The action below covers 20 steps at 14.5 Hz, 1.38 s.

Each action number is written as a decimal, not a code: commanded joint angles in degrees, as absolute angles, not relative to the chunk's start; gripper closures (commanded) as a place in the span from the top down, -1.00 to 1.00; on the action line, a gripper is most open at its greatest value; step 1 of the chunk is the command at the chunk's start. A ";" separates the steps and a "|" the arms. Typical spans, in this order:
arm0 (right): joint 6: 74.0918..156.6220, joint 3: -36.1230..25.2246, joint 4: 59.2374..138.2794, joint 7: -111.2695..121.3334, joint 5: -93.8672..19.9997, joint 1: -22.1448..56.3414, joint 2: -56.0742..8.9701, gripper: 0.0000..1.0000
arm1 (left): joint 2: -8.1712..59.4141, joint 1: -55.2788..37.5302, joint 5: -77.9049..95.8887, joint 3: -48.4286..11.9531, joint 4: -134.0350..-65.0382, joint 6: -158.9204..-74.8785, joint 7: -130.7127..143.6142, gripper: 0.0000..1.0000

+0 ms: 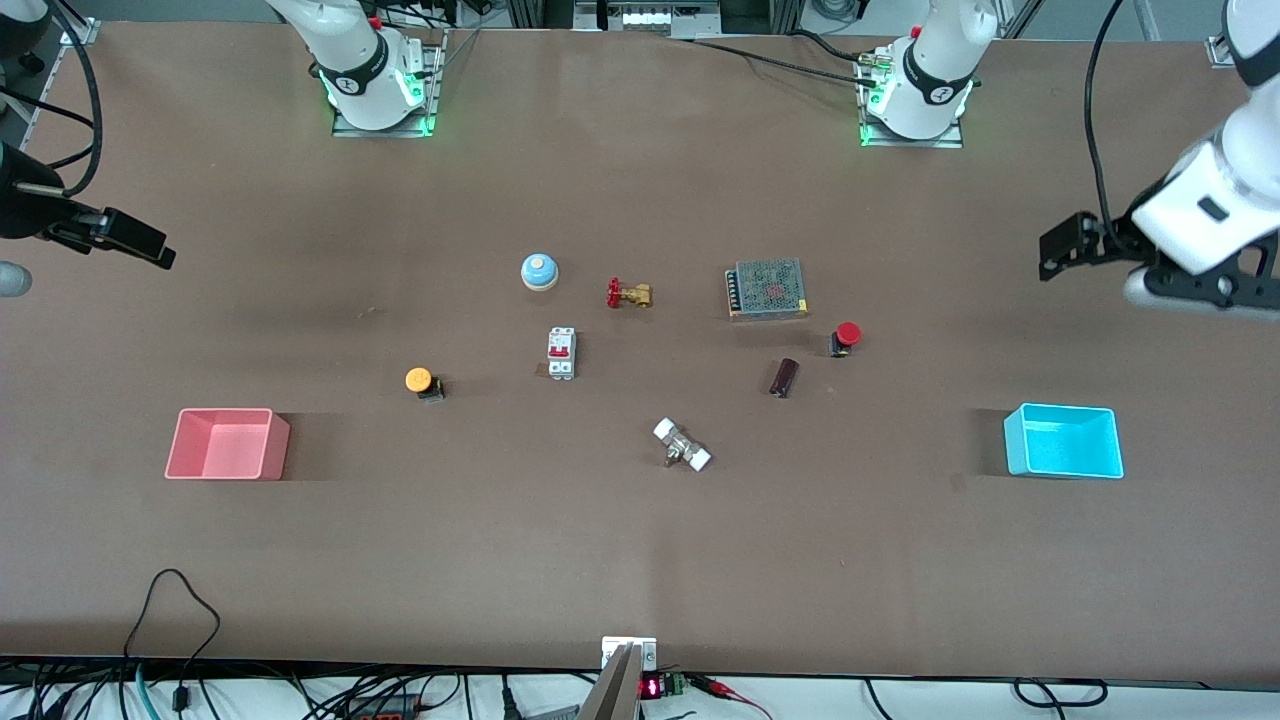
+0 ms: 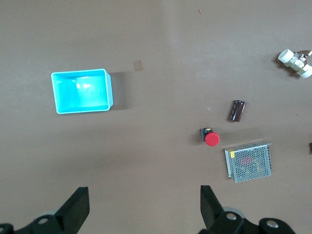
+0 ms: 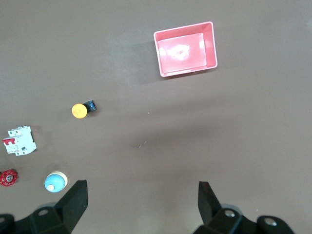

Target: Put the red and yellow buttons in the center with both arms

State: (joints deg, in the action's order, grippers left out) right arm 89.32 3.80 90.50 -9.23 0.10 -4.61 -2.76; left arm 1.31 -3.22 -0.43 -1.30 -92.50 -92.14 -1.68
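Observation:
The red button [image 1: 846,338] lies on the brown table toward the left arm's end, beside a mesh box; it also shows in the left wrist view [image 2: 210,138]. The yellow button [image 1: 423,382] lies toward the right arm's end and shows in the right wrist view [image 3: 81,109]. The table's center [image 1: 690,370] is bare brown surface. My left gripper [image 1: 1062,250] [image 2: 144,197] is open and empty, high over the table's end near the cyan tray. My right gripper [image 1: 140,245] [image 3: 142,190] is open and empty, high over the other end.
A blue bell [image 1: 539,271], brass valve [image 1: 628,294], white breaker [image 1: 561,353], mesh box [image 1: 767,289], dark cylinder [image 1: 784,378] and white fitting [image 1: 682,445] ring the center. A pink tray [image 1: 228,444] and a cyan tray [image 1: 1063,441] stand near the ends.

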 commanded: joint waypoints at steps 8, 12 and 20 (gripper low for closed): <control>88.86 -0.08 89.91 -8.61 0.00 2.00 -3.77 1.00 | -1.23 -3.25 -3.60 -2.02 -95.98 -93.08 -2.55 1.00; 88.77 -0.09 89.82 -8.61 0.00 1.93 -3.87 1.00 | -1.14 -3.34 -3.52 -2.11 -95.89 -92.81 -2.55 1.00; 88.95 -0.18 89.82 -8.61 0.00 1.76 -3.87 1.00 | -1.05 -3.34 -3.16 -2.11 -95.80 -92.73 -2.64 1.00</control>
State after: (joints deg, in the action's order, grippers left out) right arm 89.33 0.56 90.53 -9.00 0.11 1.02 -3.72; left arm -0.44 -3.43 -2.39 -1.95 -95.59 -93.06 -1.68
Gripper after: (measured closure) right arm 0.000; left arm 0.000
